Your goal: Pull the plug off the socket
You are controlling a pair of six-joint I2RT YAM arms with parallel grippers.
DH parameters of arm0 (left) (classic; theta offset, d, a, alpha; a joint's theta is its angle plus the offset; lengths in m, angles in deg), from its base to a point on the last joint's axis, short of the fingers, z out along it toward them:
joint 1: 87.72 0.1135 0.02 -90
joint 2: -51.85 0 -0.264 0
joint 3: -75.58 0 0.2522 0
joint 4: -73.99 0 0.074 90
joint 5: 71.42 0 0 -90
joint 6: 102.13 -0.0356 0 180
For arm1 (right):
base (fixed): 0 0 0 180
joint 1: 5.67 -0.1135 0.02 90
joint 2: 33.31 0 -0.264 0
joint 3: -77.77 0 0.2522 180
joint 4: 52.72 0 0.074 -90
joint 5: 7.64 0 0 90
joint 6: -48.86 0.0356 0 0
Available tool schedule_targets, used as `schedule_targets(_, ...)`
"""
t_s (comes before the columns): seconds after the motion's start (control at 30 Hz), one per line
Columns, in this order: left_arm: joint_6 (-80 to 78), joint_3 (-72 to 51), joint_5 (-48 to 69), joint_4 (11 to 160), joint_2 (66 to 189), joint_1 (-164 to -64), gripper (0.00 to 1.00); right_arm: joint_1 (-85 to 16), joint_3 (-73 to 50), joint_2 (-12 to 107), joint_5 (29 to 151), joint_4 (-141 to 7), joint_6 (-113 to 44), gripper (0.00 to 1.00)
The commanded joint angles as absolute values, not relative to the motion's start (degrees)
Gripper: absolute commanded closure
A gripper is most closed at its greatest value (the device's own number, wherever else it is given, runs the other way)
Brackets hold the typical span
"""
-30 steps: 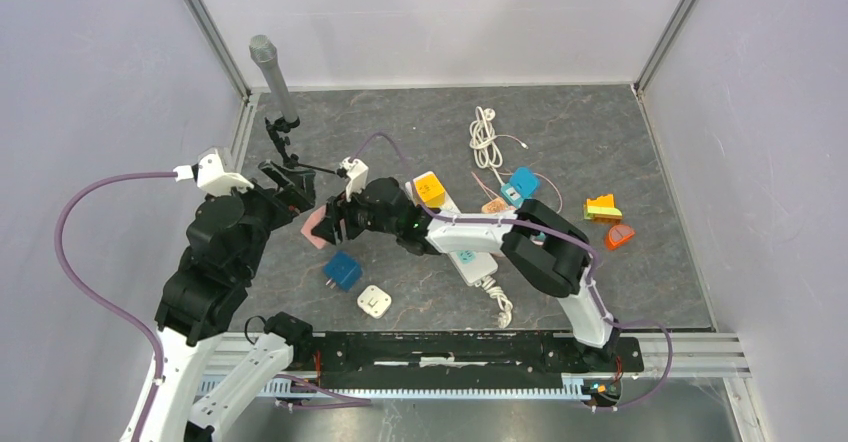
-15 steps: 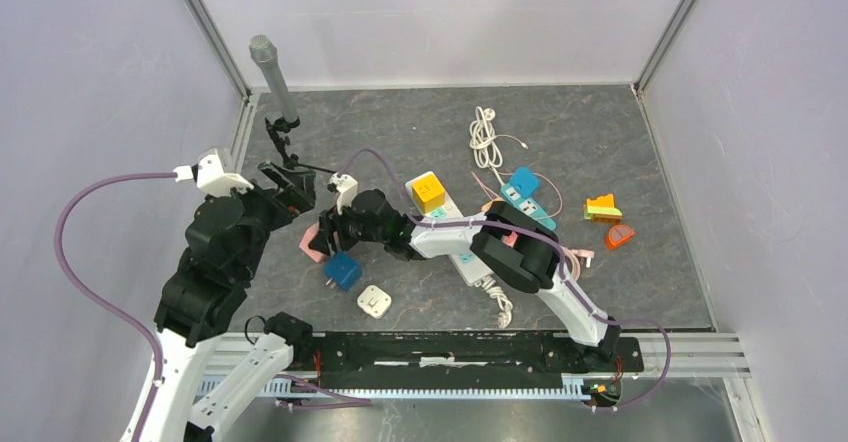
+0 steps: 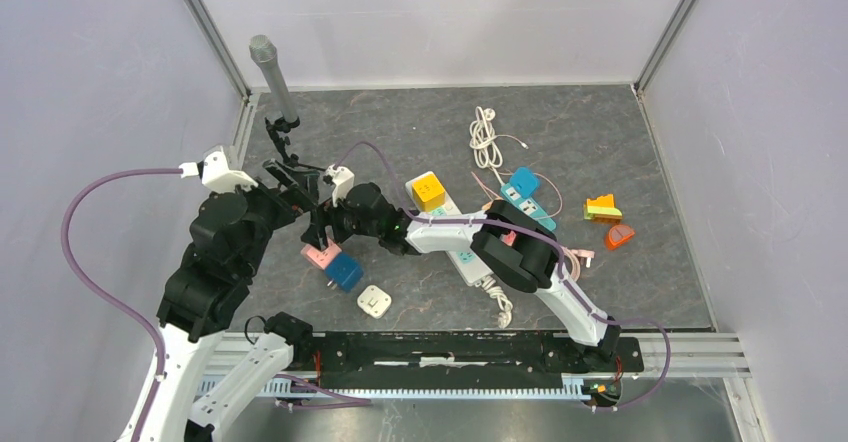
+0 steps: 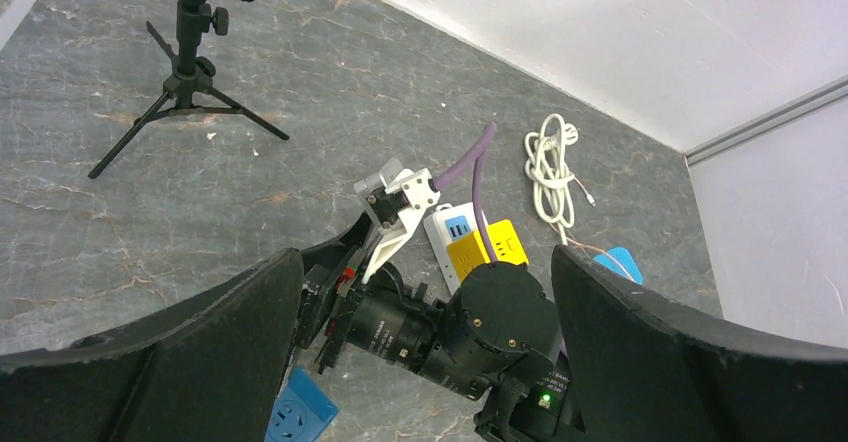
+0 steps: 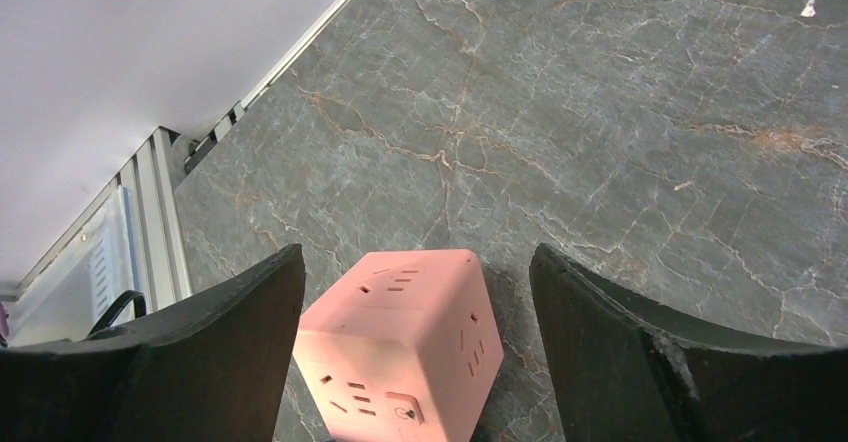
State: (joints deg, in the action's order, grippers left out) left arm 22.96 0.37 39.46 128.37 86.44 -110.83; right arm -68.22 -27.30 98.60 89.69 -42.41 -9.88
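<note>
Pink plug (image 5: 400,332), seemingly loose, inside the spread right gripper (image 5: 415,262)

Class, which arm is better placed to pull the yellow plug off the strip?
Probably right: the right gripper, open over the pink cube, has its arm across the power strip; the left gripper hangs farther off.

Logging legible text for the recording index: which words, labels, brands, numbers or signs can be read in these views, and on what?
No text reads clearly in any view.
pink cube adapter: only slot openings and a small round mark near its lower edge, too small to read.
white power strip: coloured outlets, no print can be made out.
blue adapter: socket holes only, no lettering visible.
</note>
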Motion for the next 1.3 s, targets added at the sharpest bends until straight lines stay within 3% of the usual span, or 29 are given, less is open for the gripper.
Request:
schedule_targets(0.0, 21.44, -0.94, 39.42, 127.48, 86.86, -110.73, 0.00, -67.73, -30.29, 97.92, 88.43, -43.86, -10.90, 0.13)
schedule_targets(0.43, 21.35, -1.73, 37.57, 127.45, 87.00, -110.70, 0.00, -64.99, -25.06, 85.67, 87.71, -47.67, -15.14, 0.11)
schedule_targets(0.53, 21.00, -1.56, 37.48, 126.85, 86.57, -110.70, 0.00, -63.68, -21.68, 80.66, 83.95, -50.27, -17.56, 0.09)
schedule_targets(0.6, 20.84, -1.13, 37.41, 126.28, 86.29, -110.74, 0.00, -62.63, -19.40, 77.07, 80.06, -53.54, -19.24, 0.02)
schedule_targets(0.87, 22.20, 1.48, 34.57, 124.97, 87.39, -110.68, 0.00, -55.99, -10.15, 67.09, 67.72, -63.66, -22.31, 0.02)
schedule_targets(1.07, 23.78, 7.27, 32.12, 124.50, 88.55, -110.71, 0.00, -54.50, -14.31, 69.37, 65.37, -78.79, -24.17, 0.02)
schedule_targets(1.27, 25.65, 11.55, 31.10, 124.57, 90.15, -110.69, 0.00, -54.44, -14.56, 73.16, 66.66, -80.21, -24.83, 0.02)
